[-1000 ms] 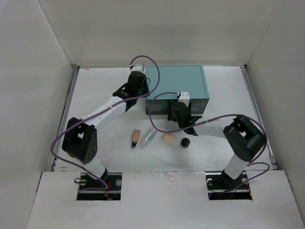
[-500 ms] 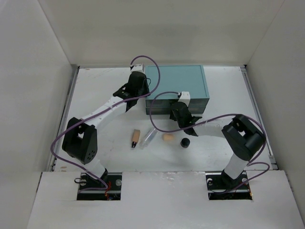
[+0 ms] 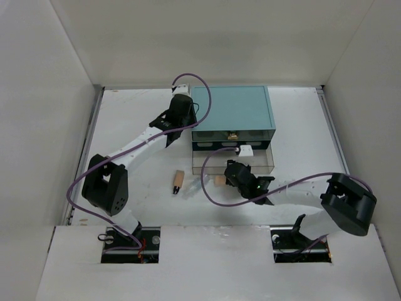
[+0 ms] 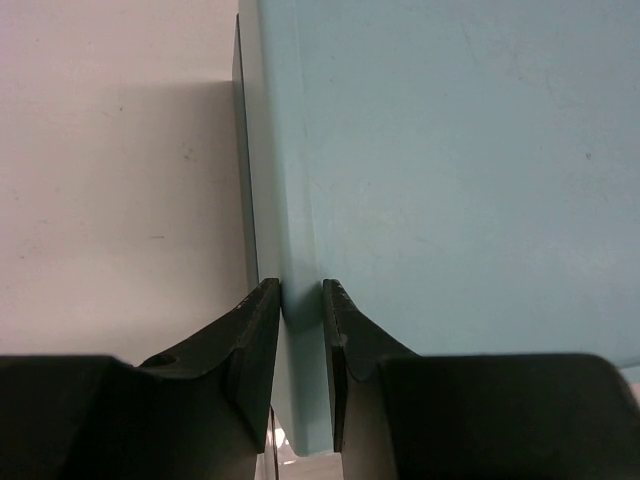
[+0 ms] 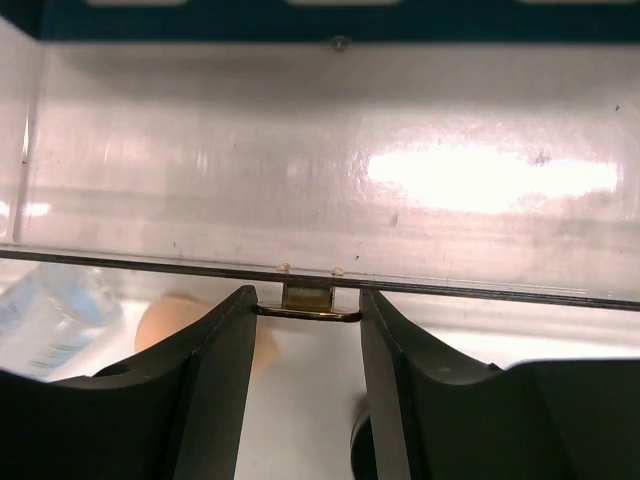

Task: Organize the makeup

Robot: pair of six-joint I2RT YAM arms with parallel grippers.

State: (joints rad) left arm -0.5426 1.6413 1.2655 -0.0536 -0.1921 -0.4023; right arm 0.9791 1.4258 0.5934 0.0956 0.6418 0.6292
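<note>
The makeup (image 3: pixel 195 182) lies on the table (image 3: pixel 301 125) just before the open clear drawer (image 3: pixel 233 162). The right gripper (image 5: pixel 305 298) clamps the drawer handle (image 5: pixel 307 312); the left gripper (image 4: pixel 300 295) pinches the teal box (image 3: pixel 232 108) edge. Pull further and you may shove the peach sponge (image 3: pixel 218 180). Free table lies left of the tan tube (image 3: pixel 179 182).

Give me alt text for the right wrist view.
The right gripper is closed on the small brass handle of the clear drawer. Below its front edge, at lower left, show the peach sponge and clear tube.
</note>
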